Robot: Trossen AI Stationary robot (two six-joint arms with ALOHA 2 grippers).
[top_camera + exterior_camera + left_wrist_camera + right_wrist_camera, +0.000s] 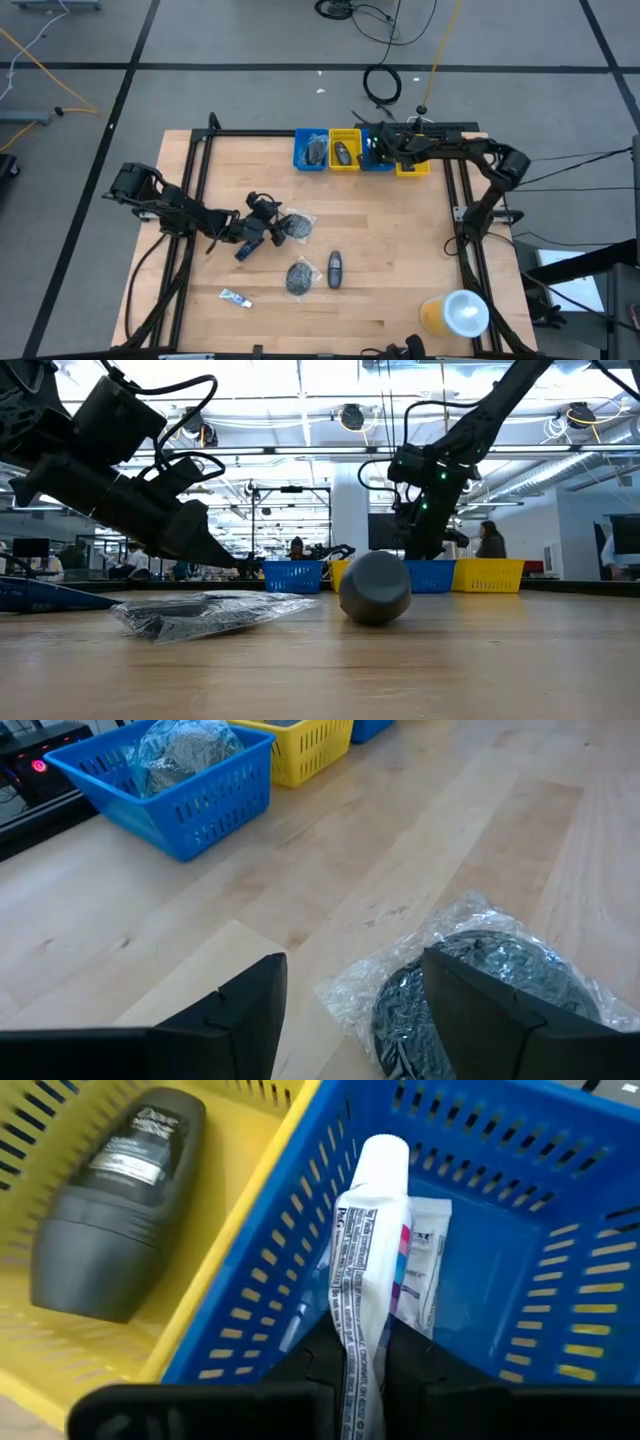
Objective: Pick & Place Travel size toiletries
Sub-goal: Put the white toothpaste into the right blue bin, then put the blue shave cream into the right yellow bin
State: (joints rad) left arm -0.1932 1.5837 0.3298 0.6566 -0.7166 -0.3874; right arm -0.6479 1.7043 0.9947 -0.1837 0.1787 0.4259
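Here the left gripper (350,1020) stands apart, a clear-wrapped dark piece (480,990) seemingly just ahead between its fingers; the right gripper (365,1370) pinches a white tube (365,1270) over a blue bin (520,1280).

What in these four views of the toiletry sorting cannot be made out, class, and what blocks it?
- Small tube, high view: label too small to read.
- White tube, right wrist view: lower end hidden between the right gripper fingers.
- Clear-wrapped piece, left wrist view: partly behind a left gripper finger.
- Grey bottle, low view: label faces away.
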